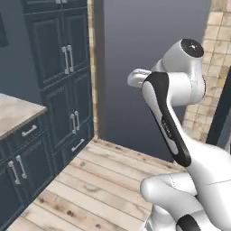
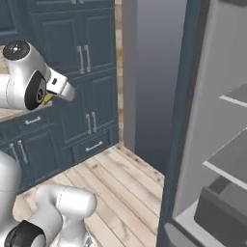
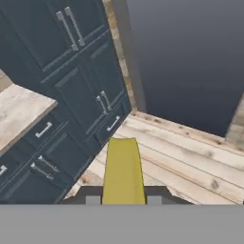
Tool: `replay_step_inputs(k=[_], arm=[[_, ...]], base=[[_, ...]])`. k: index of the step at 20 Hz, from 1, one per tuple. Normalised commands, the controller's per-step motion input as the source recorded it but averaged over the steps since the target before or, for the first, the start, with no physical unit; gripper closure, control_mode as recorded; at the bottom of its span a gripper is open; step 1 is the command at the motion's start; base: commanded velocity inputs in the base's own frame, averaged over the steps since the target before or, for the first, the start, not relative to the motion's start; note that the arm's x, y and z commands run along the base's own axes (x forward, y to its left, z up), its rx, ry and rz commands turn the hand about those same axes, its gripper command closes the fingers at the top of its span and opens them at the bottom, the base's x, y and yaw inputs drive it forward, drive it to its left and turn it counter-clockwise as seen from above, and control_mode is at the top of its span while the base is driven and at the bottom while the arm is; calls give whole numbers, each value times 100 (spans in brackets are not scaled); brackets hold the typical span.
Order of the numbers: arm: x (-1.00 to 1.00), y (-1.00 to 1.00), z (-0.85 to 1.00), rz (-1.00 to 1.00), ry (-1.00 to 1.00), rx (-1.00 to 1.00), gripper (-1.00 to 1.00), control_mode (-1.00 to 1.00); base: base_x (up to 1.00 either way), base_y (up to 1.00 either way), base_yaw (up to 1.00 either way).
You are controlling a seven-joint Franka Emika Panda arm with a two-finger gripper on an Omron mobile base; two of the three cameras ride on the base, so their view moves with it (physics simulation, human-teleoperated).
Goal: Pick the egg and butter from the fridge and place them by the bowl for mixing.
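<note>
The butter [image 3: 123, 170], a thin yellow stick, juts forward from between my two fingertips in the hand view, and my gripper [image 3: 123, 199] is shut on it. In the right base view a sliver of the butter [image 2: 47, 99] shows under the white hand at the left. The hand is raised above the wooden floor, facing the blue cabinets and the counter corner. The fridge [image 2: 202, 144] stands open at the right, with pale shelves and a grey drawer [image 2: 219, 212] inside. The egg and the bowl are out of view.
Panelled blue cabinets [image 1: 63, 76] line the left side, with a pale stone counter [image 1: 13, 113] over drawers. A grey wall [image 1: 149, 67] closes the back. Plank floor [image 1: 103, 180] lies between the cabinets and the fridge door edge [image 1: 223, 113].
</note>
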Motion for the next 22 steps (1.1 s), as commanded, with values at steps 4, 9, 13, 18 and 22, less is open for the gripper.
replay_step_inputs(k=[4, 9, 13, 18, 22], arm=[[0, 0, 0, 0, 0, 0, 100, 100], [0, 0, 0, 0, 0, 0, 100, 100], [0, 0, 0, 0, 0, 0, 100, 100], [0, 0, 0, 0, 0, 0, 100, 100], [0, 0, 0, 0, 0, 0, 100, 100]], base=[[-14, 30, 84], [-1, 27, 78], [20, 19, 66], [59, 0, 55], [76, -4, 42]])
